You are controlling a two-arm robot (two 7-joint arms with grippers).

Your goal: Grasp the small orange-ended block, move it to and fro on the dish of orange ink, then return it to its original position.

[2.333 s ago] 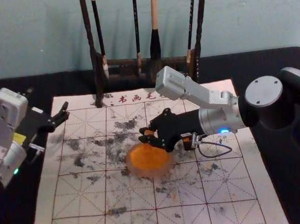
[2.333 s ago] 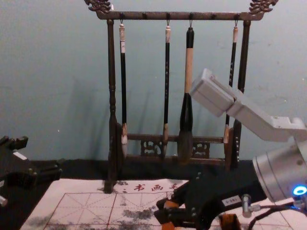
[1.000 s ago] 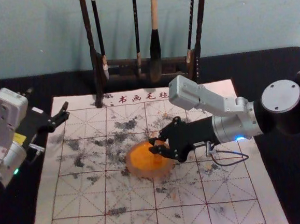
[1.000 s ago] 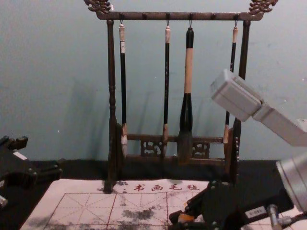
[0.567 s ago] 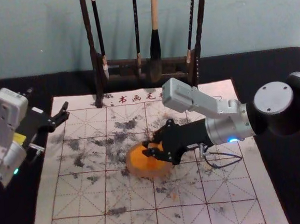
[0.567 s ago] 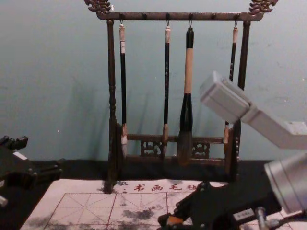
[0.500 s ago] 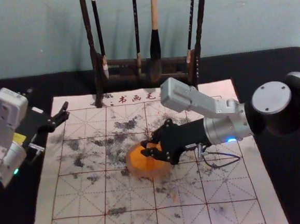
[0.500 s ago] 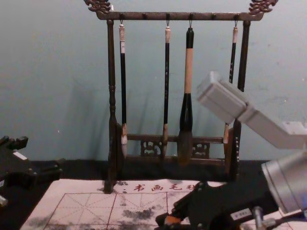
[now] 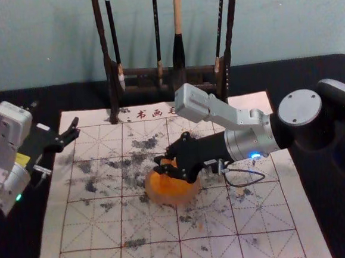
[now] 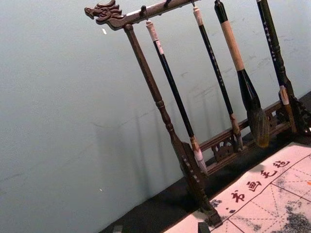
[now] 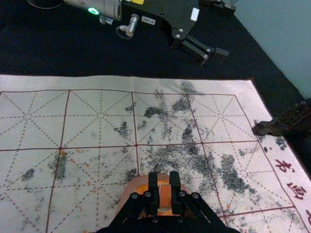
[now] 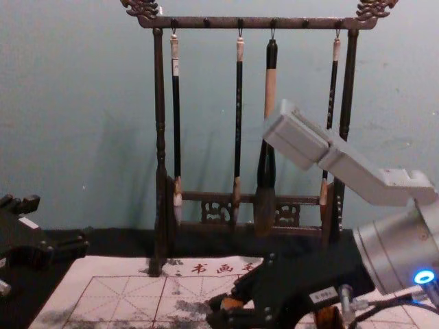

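Block sits gripped in right gripper's fingers over dish, left gripper spread near mat's edge.

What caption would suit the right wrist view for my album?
The right end effector grips a small orange block over the ink dish on a stained grid mat.

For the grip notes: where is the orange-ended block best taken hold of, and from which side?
Probably by its two straight long sides, coming in from the robot's right. The block is narrow and straight-sided, so it fits between the fingers of the right tool. Gripping it high should leave its lower end free for the ink in the dish.
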